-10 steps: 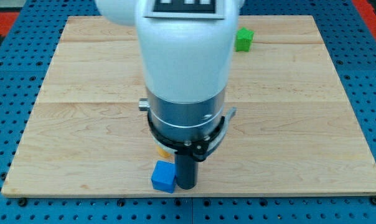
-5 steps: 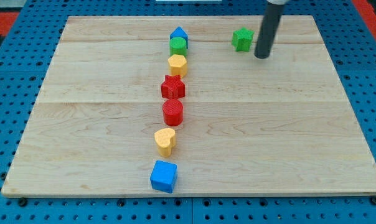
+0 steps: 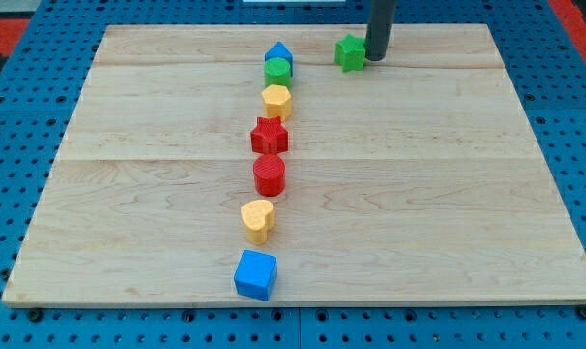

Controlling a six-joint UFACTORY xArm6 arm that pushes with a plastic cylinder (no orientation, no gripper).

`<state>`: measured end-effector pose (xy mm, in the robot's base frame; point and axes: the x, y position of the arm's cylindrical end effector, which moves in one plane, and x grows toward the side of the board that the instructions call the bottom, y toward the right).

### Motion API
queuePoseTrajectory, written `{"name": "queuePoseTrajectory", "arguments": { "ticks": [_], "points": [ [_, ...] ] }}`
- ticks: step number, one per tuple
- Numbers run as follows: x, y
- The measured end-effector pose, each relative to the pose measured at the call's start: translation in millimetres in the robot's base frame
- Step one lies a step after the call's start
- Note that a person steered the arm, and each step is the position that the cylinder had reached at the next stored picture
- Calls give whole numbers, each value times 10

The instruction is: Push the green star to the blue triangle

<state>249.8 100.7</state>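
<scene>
The green star (image 3: pixel 350 52) lies near the view's top, right of centre. My tip (image 3: pixel 376 56) stands right against the star's right side. The blue triangle (image 3: pixel 278 53) sits to the star's left, at the top of a column of blocks, with a gap of bare board between the two.
Below the blue triangle runs a column: a green round block (image 3: pixel 277 71), a yellow hexagon (image 3: pixel 276 100), a red star (image 3: pixel 270 136), a red cylinder (image 3: pixel 270 175), a yellow heart (image 3: pixel 258 220) and a blue cube (image 3: pixel 255 274). The wooden board (image 3: pixel 448 194) ends close above the star.
The arm swung from the bottom centre to the view's top right. My tip then moved left onto the green star, which has slid left and slightly up toward the blue triangle.
</scene>
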Motion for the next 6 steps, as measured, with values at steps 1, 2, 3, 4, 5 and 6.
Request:
{"name": "queuePoseTrajectory", "arguments": {
  "ticks": [1, 2, 3, 4, 5, 6],
  "points": [
    [-7, -582],
    [54, -700],
    [108, -700],
    [55, -700],
    [13, -723],
    [3, -811]
  ]
}}
